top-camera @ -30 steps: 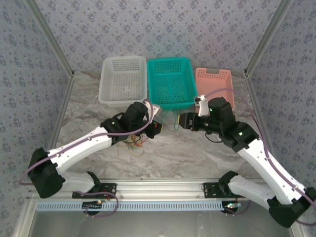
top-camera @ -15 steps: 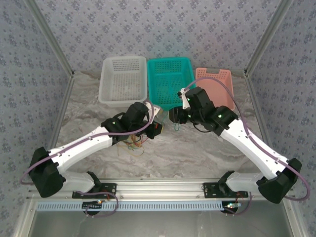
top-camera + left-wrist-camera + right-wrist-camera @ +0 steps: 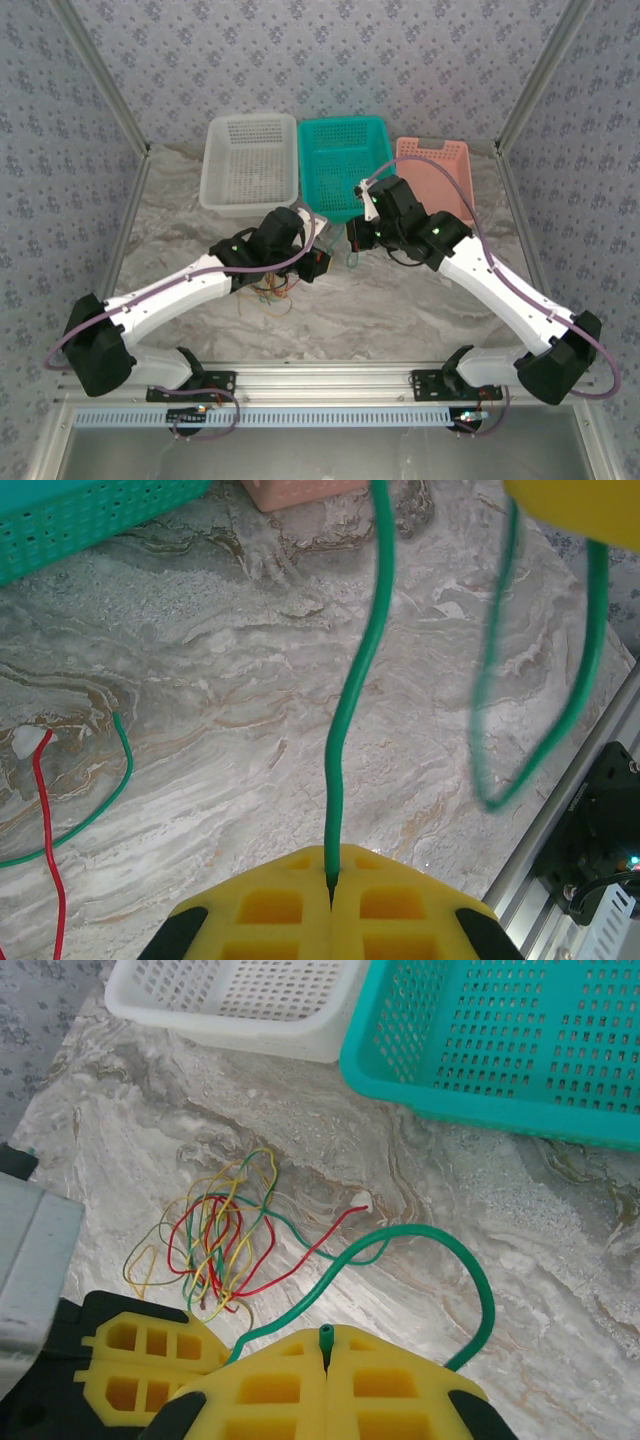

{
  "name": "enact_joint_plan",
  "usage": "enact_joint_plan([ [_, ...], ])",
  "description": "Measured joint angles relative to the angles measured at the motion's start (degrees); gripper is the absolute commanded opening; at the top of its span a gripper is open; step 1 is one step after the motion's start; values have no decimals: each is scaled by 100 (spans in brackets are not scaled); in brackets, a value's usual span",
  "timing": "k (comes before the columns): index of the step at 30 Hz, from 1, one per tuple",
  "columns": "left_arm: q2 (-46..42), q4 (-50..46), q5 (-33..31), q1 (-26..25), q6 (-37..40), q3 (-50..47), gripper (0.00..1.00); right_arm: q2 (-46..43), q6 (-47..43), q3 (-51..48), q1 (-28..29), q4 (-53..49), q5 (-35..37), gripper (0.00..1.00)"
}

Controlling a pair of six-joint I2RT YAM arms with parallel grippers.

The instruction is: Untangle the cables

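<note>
The right tool [image 3: 325, 1345], clamped on a green wire [image 3: 478, 1278], has swung in beside the left tool [image 3: 330, 880], likewise clamped on green wire, just in front of the teal basket [image 3: 470, 1110]. The cables [image 3: 215, 1240] lie on the surface front-left of it. The wire hangs slack, so this is probably a regrip.

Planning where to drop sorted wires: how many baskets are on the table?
3. A white basket on the left, a teal basket in the middle and a pink basket on the right, in a row at the far side. None looks hidden.
</note>
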Motion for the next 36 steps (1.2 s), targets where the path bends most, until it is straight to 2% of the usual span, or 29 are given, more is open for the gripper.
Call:
enact_joint_plan([
  [4,118,4,-2,33,0,0,0,-361,42,7,-92,-7,-39,0],
  [7,289,11,-2,125,-2,0,0,-841,127,105,-376,-35,-142,0],
  [15,1025,361,136,166,-4,-44,0,-1611,442,612,-1578,17,-857,0],
  [21,1257,920,221,-304,-9,-304,0,-1158,719,1134,-2555,125,-1224,0],
  [28,1167,1523,74,-892,-50,-549,0,-378,1021,1266,-3501,380,-1510,0],
  [36,774,2035,-264,-1165,-52,-754,0,120,1447,1532,-4216,415,-1897,0],
])
